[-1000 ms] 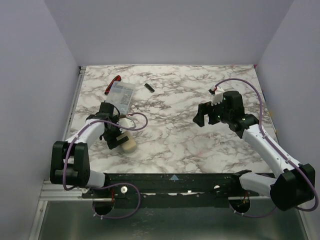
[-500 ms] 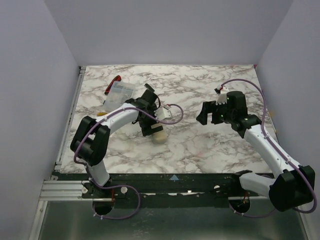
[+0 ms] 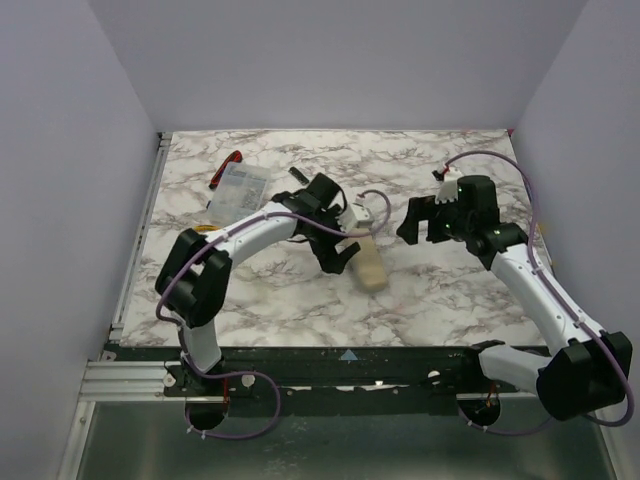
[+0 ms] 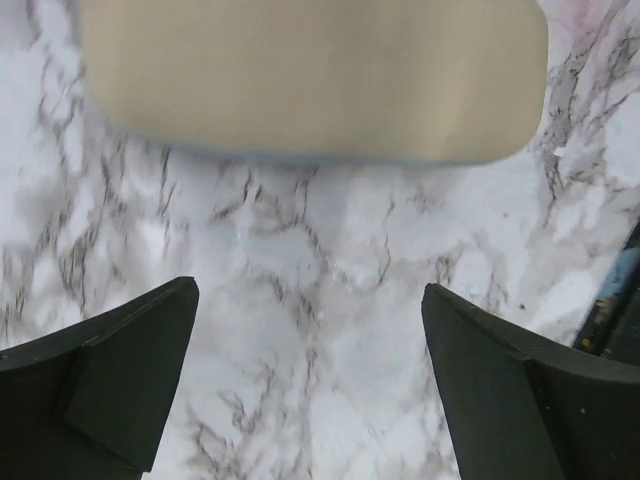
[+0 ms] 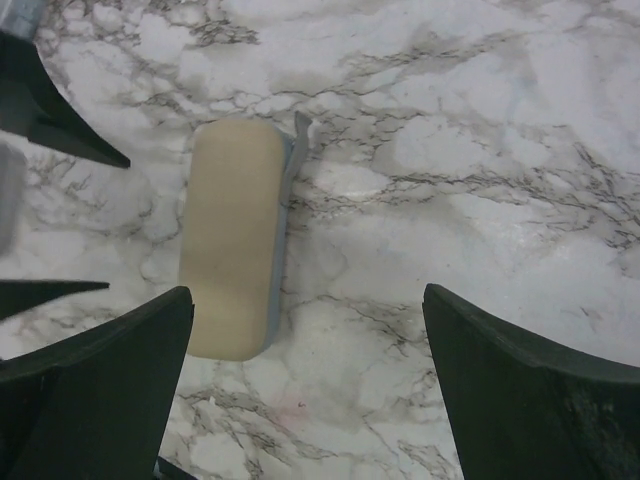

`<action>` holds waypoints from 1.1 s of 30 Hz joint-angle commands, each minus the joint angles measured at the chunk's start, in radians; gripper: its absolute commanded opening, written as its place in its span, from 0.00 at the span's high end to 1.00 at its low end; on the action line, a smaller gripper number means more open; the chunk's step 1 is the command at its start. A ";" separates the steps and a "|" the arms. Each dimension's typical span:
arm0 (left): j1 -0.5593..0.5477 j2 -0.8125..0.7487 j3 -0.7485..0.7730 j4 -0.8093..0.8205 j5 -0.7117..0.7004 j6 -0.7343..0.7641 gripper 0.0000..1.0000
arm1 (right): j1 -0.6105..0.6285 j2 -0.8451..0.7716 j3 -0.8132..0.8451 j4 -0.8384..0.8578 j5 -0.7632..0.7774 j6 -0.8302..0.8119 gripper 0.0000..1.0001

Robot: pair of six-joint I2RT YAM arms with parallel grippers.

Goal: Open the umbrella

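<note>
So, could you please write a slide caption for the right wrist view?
Folded cream umbrella lies flat on the marble table, beyond the open right pincer.

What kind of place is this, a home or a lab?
Probably a robot test cell: plain pale walls box in a marble-patterned table, with the left arm and right arm bolted at its near edge.

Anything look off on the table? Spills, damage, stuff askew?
Nothing stands out. The umbrella lies folded and flat on the marble table, angled a bit, unheld, between the open left gripper and open right gripper. A clear packet sits at the far left. No spill or damage shows.
</note>
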 commanded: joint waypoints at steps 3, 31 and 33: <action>0.279 -0.212 -0.086 0.042 0.222 -0.241 0.03 | 0.153 0.062 0.035 -0.090 -0.100 -0.119 0.00; 0.650 -0.543 -0.344 0.113 0.190 -0.526 0.01 | 0.403 0.558 0.166 -0.095 0.054 -0.628 0.33; 0.650 -0.547 -0.361 0.128 0.225 -0.518 0.02 | 0.403 0.544 0.152 -0.131 -0.002 -0.760 0.35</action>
